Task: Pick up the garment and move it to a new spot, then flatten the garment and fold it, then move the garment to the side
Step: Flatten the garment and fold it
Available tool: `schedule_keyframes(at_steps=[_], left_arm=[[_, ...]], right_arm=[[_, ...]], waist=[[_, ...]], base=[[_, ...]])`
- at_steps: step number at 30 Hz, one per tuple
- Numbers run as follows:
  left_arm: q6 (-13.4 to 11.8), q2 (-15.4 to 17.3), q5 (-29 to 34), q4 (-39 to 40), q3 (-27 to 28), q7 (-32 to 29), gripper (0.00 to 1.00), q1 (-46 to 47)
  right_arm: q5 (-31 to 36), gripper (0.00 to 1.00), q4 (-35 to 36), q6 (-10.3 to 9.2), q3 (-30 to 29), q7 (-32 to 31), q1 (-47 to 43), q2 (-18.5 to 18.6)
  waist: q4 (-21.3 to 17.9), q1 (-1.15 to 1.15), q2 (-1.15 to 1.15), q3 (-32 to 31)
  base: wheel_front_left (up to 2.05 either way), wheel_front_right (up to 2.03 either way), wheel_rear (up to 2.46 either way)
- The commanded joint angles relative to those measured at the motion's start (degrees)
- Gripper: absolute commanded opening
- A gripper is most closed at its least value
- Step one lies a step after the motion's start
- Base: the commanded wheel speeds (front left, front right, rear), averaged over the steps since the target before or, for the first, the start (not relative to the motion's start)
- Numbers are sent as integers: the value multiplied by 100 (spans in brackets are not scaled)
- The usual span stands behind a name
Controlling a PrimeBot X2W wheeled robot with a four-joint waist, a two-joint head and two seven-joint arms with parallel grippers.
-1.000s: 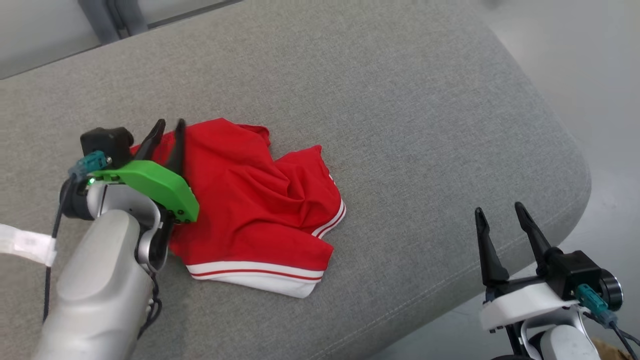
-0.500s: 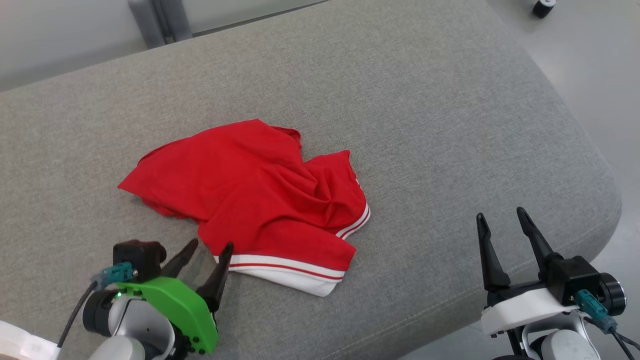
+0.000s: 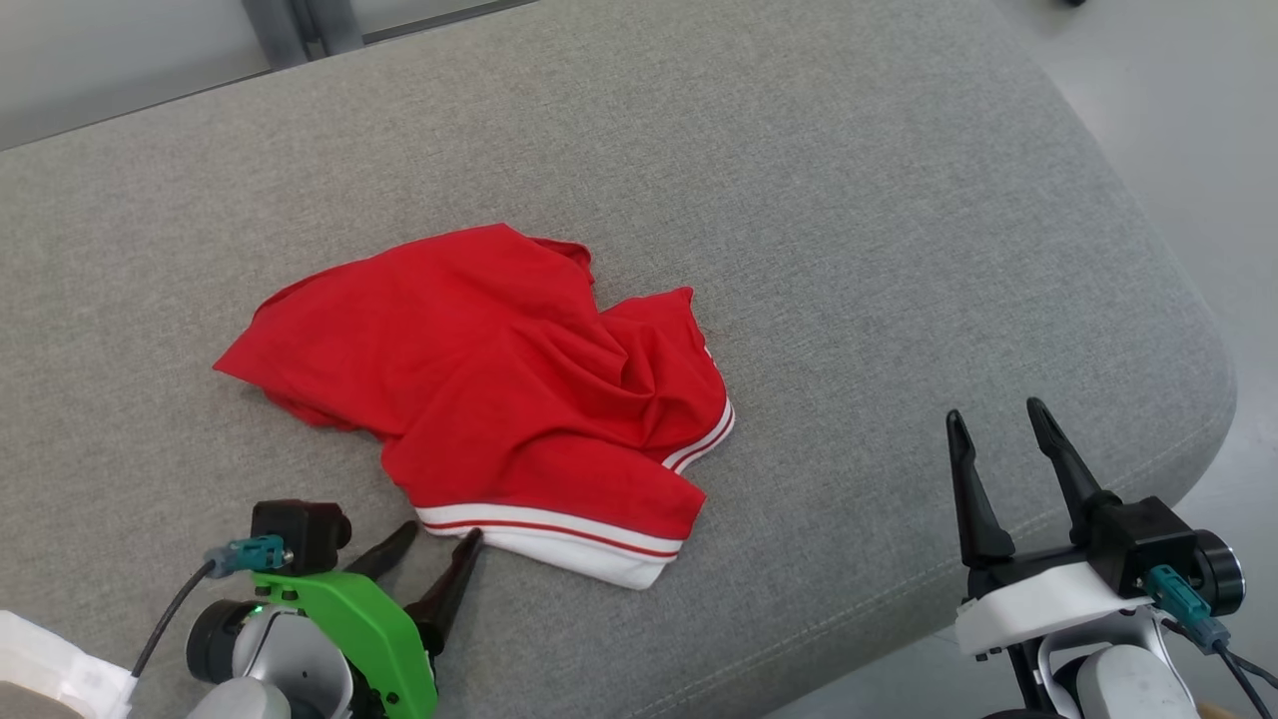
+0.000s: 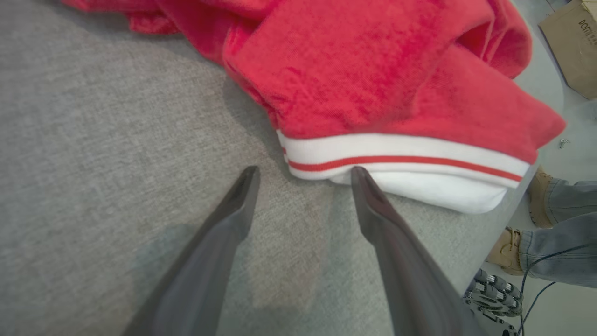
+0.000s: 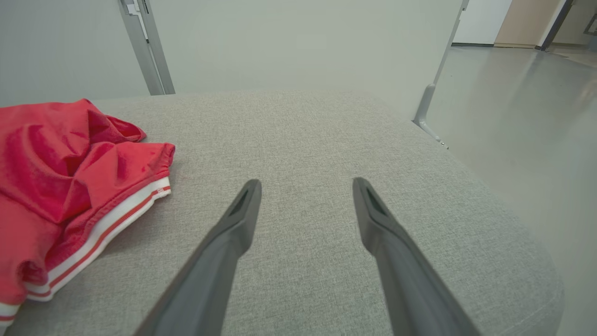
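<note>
Your crumpled red fabric garment [image 3: 519, 399] with white striped hems lies on the grey upholstered cushion [image 3: 849, 250]. Your left gripper [image 3: 440, 534], spread, sits just beside its hem; your right gripper [image 3: 994, 411], spread, is well apart. The brown cardboard box [image 4: 571, 46] has print too cropped to read.

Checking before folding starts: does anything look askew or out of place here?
The garment lies crumpled on the cushion, bunched in ridges with its striped hem folded over, not flat. The left gripper, open, points at that hem. Nothing looks damaged or spilled.
</note>
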State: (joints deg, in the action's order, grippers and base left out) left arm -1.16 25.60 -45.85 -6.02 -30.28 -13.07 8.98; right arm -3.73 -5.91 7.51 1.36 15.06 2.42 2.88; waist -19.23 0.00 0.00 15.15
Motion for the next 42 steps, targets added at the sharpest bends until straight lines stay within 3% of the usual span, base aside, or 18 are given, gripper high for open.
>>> schedule_keyframes(at_steps=[1, 6, 7, 8, 9, 10, 11, 26, 30, 35, 42], left_arm=[[77, -59, -46, -66, -81, -82, 100, 20], [325, -101, -292, 80, -172, -216, 100, -22], [354, -102, -324, 119, -185, -241, 62, -40], [382, -121, -357, 170, -201, -253, 42, -54], [434, -147, -401, 240, -206, -258, 26, -62], [489, -160, -453, 309, -216, -241, 4, -60], [520, -173, -513, 350, -216, -242, 0, -69], [519, -303, -770, 689, -119, -176, 0, 7], [535, -495, -1094, 1088, -56, -216, 0, 59], [332, -832, -1377, 1413, 97, -295, 0, 483], [-53, -1466, -1178, 641, 118, -359, 0, 1678]], right_arm=[[-28, 100, -10, -4, -14, 18, -12, 5], [-60, 100, -61, -4, -18, 18, -77, 5], [-71, 100, -69, -4, -11, 18, -78, 5], [-88, 100, -74, -4, -6, 18, -79, 5], [-97, 100, -78, -4, -2, 18, -78, 5], [-96, 100, -82, -4, 2, 18, -79, 5], [-106, 100, -86, -4, 5, 18, -80, 5], [-144, 100, -122, -4, 31, 18, -95, 5], [-105, 100, -117, -4, 0, 18, -116, 5], [-63, 100, -108, -4, -1, 18, -94, 4], [-154, 100, -122, -4, 134, 18, 81, 6]], waist=[[-16, 0, 0, -1], [-51, 0, 0, -48], [-59, 0, 0, -60], [-65, 0, 0, -72], [-70, 0, 0, -83], [-75, 0, 0, -94], [-78, 0, 0, -106], [-153, 0, 0, -177], [-152, 0, 0, -209], [-95, 0, 0, -197], [-157, 0, 0, -96]], base=[[0, 0, 0], [0, 0, 0], [0, 0, 0], [0, 0, 0], [0, 0, 0], [0, 0, 0], [0, 0, 0], [0, 0, 0], [0, 0, 0], [0, 0, 0], [0, 0, 0]])
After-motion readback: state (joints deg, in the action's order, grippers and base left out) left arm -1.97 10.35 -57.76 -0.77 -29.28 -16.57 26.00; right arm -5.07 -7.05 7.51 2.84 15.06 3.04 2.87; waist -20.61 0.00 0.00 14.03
